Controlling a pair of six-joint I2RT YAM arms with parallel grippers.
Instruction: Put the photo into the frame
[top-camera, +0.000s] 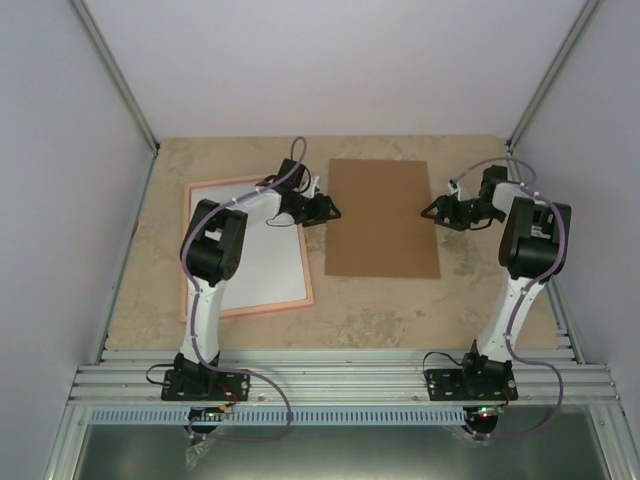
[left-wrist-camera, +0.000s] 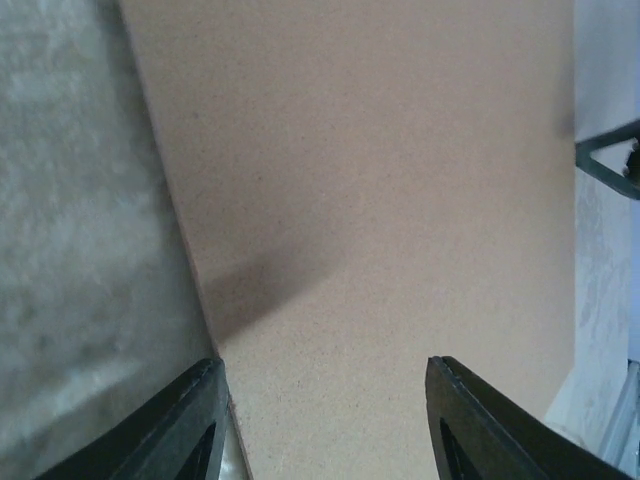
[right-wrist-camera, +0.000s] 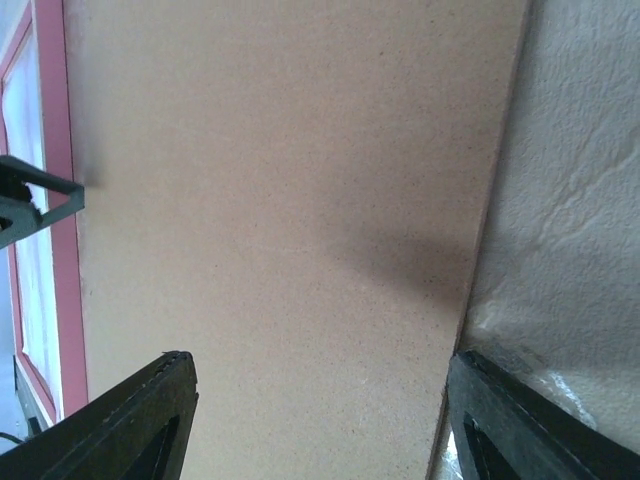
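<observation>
The frame (top-camera: 247, 311) lies just left of the left pincer (top-camera: 333, 212); this one and the right pincer (top-camera: 428, 211) are partly open, holding nothing.

Soft, even light fills the overhead view with no glare. The white walls (top-camera: 330, 70) wash out pale toward 12 o'clock, and the arms cast only faint shadows on the marbled table (top-camera: 400, 305). In the left wrist view, a diffuse dark shadow lies on the brown board (left-wrist-camera: 400, 180) toward 8 o'clock, above the left gripper (left-wrist-camera: 325, 362); the picture is grainy, with the table smeared at 9 o'clock. The right wrist view shows a similar shadow toward 4 o'clock. The right gripper (right-wrist-camera: 320, 354) is blurred, and the pink frame (right-wrist-camera: 70, 200) at 9 o'clock is soft-edged.
</observation>
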